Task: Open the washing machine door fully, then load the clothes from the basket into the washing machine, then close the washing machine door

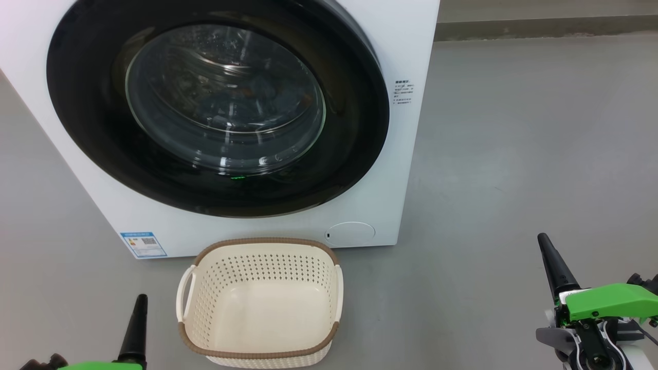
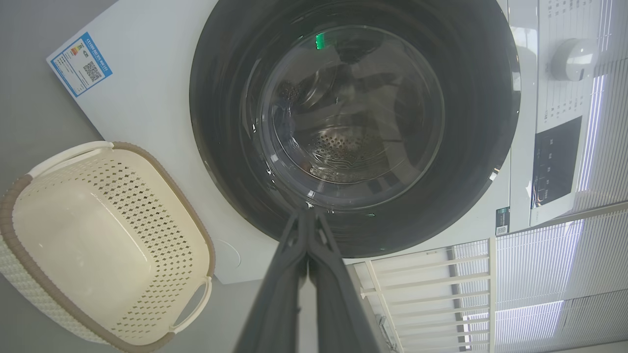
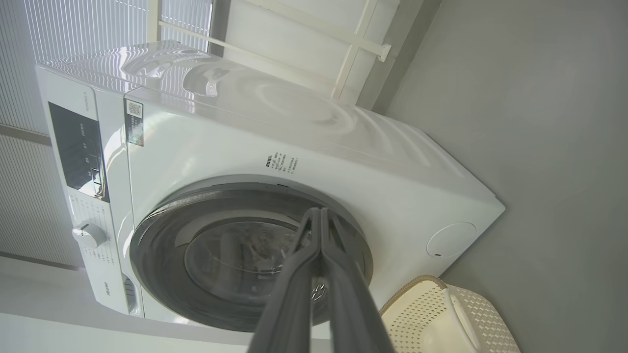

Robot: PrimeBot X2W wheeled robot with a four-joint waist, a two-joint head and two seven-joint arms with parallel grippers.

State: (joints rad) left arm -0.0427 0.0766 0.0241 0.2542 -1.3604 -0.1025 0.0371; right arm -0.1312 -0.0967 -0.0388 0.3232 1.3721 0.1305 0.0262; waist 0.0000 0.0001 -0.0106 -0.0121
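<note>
The white washing machine (image 1: 406, 154) stands in front of me with its round black-rimmed door (image 1: 360, 128) closed flat against the front. Behind the glass a dim bluish shape with an orange fleck shows; I cannot tell whether it is the clothes. The cream basket (image 1: 267, 240) sits on the floor just before the machine, with nothing inside. My left gripper (image 1: 141, 299) is shut at the lower left, beside the basket's left handle. My right gripper (image 1: 543, 240) is shut at the lower right, well clear of the basket. The wrist views show each gripper (image 2: 306, 215) (image 3: 320, 213) pointing at the door.
Grey floor spreads to the right of the machine as far as a wall base (image 1: 540, 28). A blue label (image 1: 144, 244) and a round white service cap (image 1: 351, 233) mark the machine's lower front. The control panel and knob (image 2: 571, 59) sit above the door.
</note>
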